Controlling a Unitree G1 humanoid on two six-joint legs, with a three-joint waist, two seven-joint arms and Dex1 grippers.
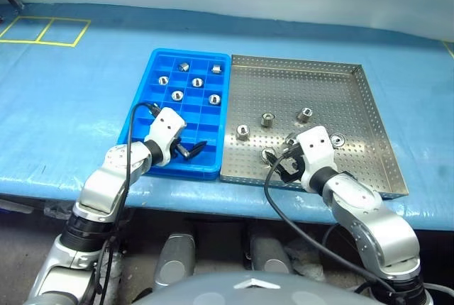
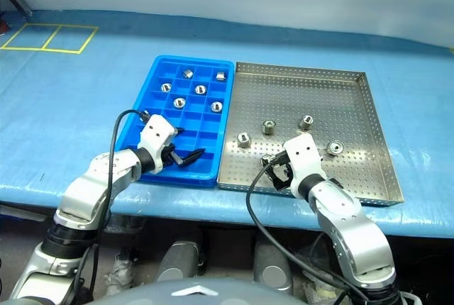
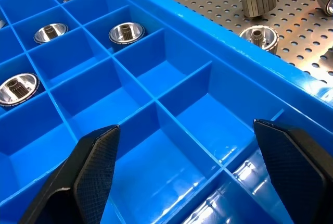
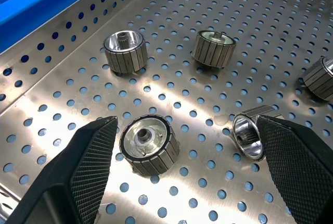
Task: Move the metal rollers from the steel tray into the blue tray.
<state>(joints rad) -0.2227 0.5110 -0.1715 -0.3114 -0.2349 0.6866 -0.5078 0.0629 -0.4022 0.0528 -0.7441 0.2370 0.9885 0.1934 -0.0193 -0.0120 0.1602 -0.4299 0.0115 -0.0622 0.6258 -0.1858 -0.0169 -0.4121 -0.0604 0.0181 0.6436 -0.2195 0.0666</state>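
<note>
your right hand [image 4: 182, 177] hangs wide open and empty over the steel tray [image 1: 369, 117], where six metal rollers [image 4: 150, 145] remain, one on its side just beside another, so closing carelessly could nudge it rolling, while your open left hand [image 3: 182, 177] waits over the blue tray [image 1: 142, 110] holding six.

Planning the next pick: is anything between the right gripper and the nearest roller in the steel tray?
Nothing visible. The right gripper is open over the steel tray, with one roller just inside its left finger.
</note>
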